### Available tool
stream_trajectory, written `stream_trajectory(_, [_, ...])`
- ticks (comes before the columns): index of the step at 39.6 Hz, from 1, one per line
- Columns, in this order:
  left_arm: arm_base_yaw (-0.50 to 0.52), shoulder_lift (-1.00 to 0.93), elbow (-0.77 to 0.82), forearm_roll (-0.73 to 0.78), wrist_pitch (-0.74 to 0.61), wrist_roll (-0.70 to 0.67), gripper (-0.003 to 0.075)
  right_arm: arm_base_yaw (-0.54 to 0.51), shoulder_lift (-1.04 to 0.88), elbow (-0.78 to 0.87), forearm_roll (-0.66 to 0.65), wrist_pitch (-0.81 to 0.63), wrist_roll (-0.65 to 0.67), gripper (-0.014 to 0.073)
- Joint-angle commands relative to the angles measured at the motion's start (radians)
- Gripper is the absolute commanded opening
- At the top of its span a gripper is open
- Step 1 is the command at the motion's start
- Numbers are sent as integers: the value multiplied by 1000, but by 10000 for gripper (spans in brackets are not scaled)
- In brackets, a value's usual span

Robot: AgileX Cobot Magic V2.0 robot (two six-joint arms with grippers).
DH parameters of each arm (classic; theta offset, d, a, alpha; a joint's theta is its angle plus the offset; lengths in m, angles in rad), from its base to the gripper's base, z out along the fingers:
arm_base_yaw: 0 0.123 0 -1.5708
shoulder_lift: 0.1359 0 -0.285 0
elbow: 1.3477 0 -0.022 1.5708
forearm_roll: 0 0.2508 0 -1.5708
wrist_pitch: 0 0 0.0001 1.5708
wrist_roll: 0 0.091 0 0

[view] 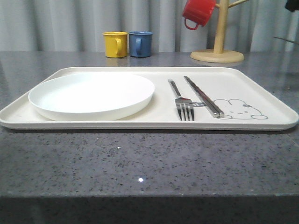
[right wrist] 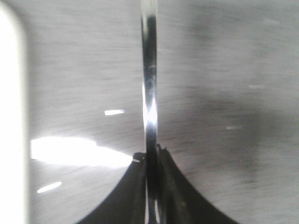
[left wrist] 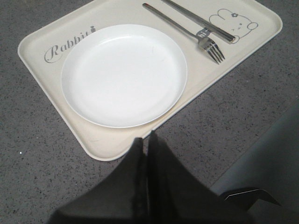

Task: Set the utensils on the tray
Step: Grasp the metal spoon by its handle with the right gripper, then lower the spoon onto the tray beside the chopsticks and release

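Note:
The cream tray (view: pixel 163 74) lies across the grey table. On its right half, beside the bunny drawing, a fork (view: pixel 182 100) and a pair of chopsticks (view: pixel 202 95) lie side by side. In the left wrist view the tray (left wrist: pixel 107 144), fork (left wrist: pixel 187 31) and chopsticks (left wrist: pixel 201 21) lie beyond my left gripper (left wrist: pixel 145 140). That gripper is shut on nothing and hovers over the tray's near corner. My right gripper (right wrist: pixel 150 154) is shut on a slim shiny metal utensil (right wrist: pixel 149 84) seen edge-on over blurred grey table; its far end is out of frame.
A round white plate (view: pixel 91 93) fills the tray's left half. Behind the tray stand a yellow mug (view: pixel 115 44) and a blue mug (view: pixel 140 44). A wooden mug tree (view: pixel 217 46) at the back right carries a red mug (view: pixel 198 13).

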Motion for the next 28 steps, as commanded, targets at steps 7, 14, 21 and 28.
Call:
stream_trajectory(7, [-7, -5, -26, -5, -70, -8, -18, 190, -66, -3, 100, 91, 66, -48])
stream_trajectory(14, [-7, -5, -26, -5, -70, -8, -18, 253, -28, 47, 102, 3, 243, -48])
stream_trajectory(21, [-7, -5, -26, -5, -70, -8, -18, 258, 27, 55, 123, -58, 266, -47])
stream_trajectory(28, [-7, -5, -26, -5, -70, -8, -18, 258, 60, 55, 133, -74, 282, -47])
